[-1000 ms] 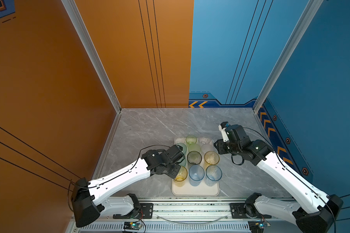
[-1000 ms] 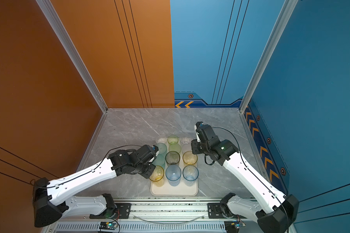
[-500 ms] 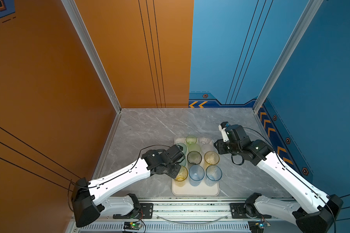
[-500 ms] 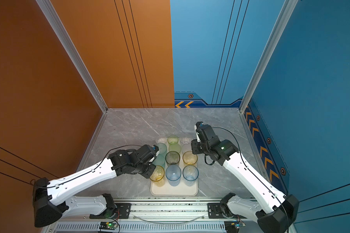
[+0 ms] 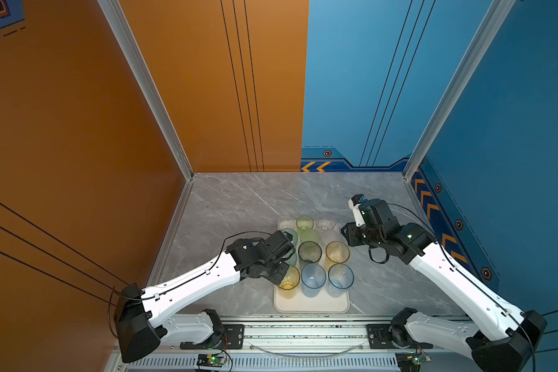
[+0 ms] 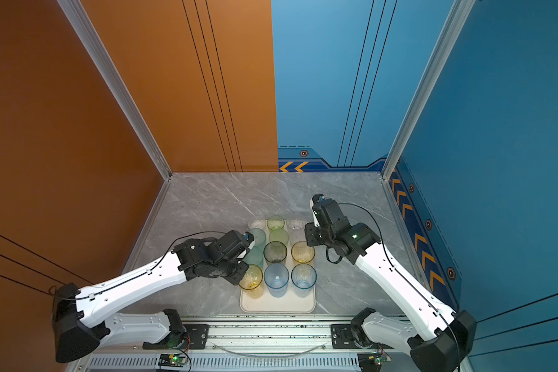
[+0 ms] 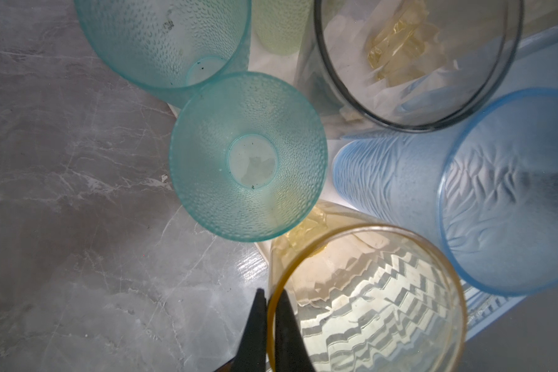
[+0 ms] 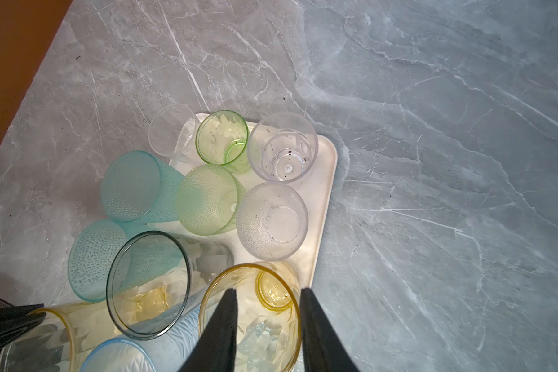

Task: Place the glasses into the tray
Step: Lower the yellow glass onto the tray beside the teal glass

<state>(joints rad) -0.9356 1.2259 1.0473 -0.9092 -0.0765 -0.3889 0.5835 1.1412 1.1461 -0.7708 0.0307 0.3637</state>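
We see the left tool (image 7: 268, 291) closed on the rim of the ribbed yellow glass (image 7: 368, 306), at the near left corner of the tray (image 5: 311, 306). The right tool (image 8: 268, 291) is open, its fingers above the other yellow glass (image 8: 271, 277) by the tray's right edge. The remaining glasses (image 5: 310, 251) stand upright in the tray on the bench (image 5: 239, 206).

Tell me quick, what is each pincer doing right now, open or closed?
Left pincer: closed on the rim of the front yellow glass.
Right pincer: open, holding nothing, at the second yellow glass.
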